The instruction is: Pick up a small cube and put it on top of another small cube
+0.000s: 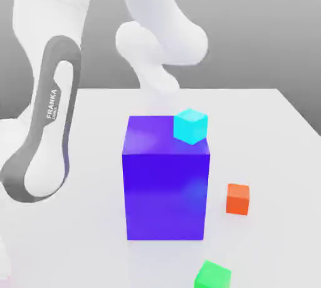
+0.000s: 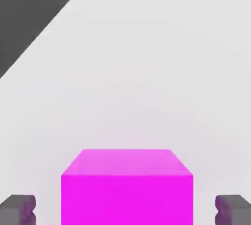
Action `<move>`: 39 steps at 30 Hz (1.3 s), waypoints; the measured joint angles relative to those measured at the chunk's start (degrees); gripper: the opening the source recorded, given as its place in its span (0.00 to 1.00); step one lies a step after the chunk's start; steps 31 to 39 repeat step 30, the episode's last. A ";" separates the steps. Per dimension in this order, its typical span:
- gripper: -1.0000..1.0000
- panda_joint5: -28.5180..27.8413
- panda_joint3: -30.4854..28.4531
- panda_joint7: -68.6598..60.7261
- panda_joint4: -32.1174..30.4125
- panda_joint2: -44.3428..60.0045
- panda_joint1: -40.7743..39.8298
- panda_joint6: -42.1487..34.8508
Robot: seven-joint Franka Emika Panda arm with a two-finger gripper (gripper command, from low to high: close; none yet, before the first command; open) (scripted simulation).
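Hand view: gripper (image 2: 125, 209) open, fingertips (image 2: 18, 208) apart on either side of magenta cube (image 2: 126, 189), not touching; exterior view: cyan cube (image 1: 190, 125) atop large blue block (image 1: 165, 180), centre frame; orange cube (image 1: 237, 198) right; green cube (image 1: 212, 276) lower right, on white table (image 1: 269, 155).

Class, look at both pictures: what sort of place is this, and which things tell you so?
Probably a simulated robot test bench: a bare white table, a white robot arm, and plain coloured blocks such as the big blue block and the magenta cube between the pincer's fingers.
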 joint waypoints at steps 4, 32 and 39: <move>0.00 -0.03 -0.06 0.03 -0.03 -0.10 0.03 -0.09; 1.00 -18.18 14.17 4.03 -11.63 -13.70 29.33 -0.24; 1.00 -18.18 14.17 4.03 -11.63 -13.70 29.33 -0.24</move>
